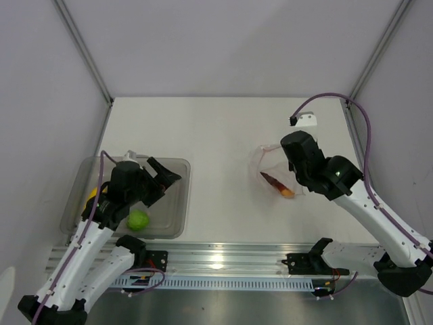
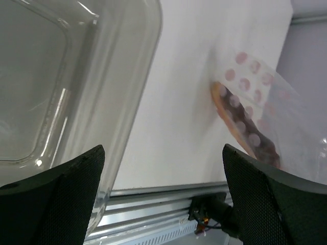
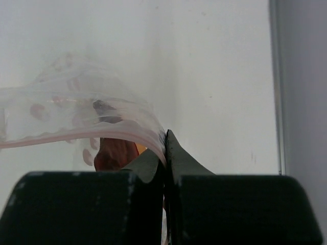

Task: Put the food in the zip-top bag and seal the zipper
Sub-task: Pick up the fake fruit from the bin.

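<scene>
The zip-top bag (image 1: 269, 162) lies right of the table's middle, its mouth lifted. Inside it rests a curved dark-red and orange slice (image 1: 278, 184) of the food. My right gripper (image 3: 165, 142) is shut on the bag's pinkish zipper (image 3: 76, 139) edge, with the slice (image 3: 115, 153) just behind it. My left gripper (image 1: 161, 177) hangs open and empty over the grey bin (image 1: 177, 203). A round lime-green fruit (image 1: 138, 220) and a yellow piece (image 1: 90, 198) sit in that bin. In the left wrist view, the bag (image 2: 255, 81) and slice (image 2: 245, 130) show far off beyond the open gripper (image 2: 162, 153).
The grey translucent bin (image 2: 76, 76) stands at the table's near left. An aluminium rail (image 1: 223, 261) runs along the front edge. A small white block (image 1: 306, 120) with a cable is the camera mount on my right arm. Enclosure walls ring the table.
</scene>
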### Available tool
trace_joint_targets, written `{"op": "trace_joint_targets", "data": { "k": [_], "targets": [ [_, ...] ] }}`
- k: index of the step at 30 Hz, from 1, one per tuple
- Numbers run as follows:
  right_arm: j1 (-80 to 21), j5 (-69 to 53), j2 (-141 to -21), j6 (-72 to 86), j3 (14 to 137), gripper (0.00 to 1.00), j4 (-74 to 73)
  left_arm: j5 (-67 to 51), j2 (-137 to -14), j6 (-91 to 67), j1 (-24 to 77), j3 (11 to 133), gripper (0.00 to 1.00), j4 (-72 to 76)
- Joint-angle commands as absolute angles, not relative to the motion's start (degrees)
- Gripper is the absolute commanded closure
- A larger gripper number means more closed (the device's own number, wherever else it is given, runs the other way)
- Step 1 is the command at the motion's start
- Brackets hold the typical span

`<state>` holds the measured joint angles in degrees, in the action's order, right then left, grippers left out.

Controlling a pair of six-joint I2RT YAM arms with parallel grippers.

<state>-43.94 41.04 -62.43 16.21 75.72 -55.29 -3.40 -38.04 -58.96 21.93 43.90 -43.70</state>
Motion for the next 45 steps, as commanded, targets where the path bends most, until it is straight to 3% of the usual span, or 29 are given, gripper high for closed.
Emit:
{"op": "trace_joint_targets", "data": {
  "k": [1,6,13,25,34,45],
  "targets": [
    [-41.67,48.87,-63.8,14.77,81.03,1.0,-55.99,-4.66,-40.33,-57.3,17.59,44.64,0.03,-47.18],
    [-41.75,39.68,-65.65,13.45,83.15,1.0,-52.66,1.74,-44.55,-59.58,15.29,48.6,0.02,-55.53],
    [-44.12,23.93,-68.11,17.05,75.25,1.0,-45.63,10.09,-45.52,-67.4,15.12,50.01,0.01,-68.89],
    [-50.54,23.73,-70.67,17.75,71.11,1.0,-43.86,23.99,-55.54,-65.65,14.07,57.83,0.0,-83.4],
    [-52.73,22.24,-70.31,18.28,68.82,1.0,-41.93,22.86,-54.06,-65.22,6.52,52.04,0.01,-82.36],
    [-53.0,22.94,-68.47,17.93,67.5,1.0,-42.19,18.37,-58.01,-64.77,4.57,45.62,0.0,-74.89]
  ]
}}
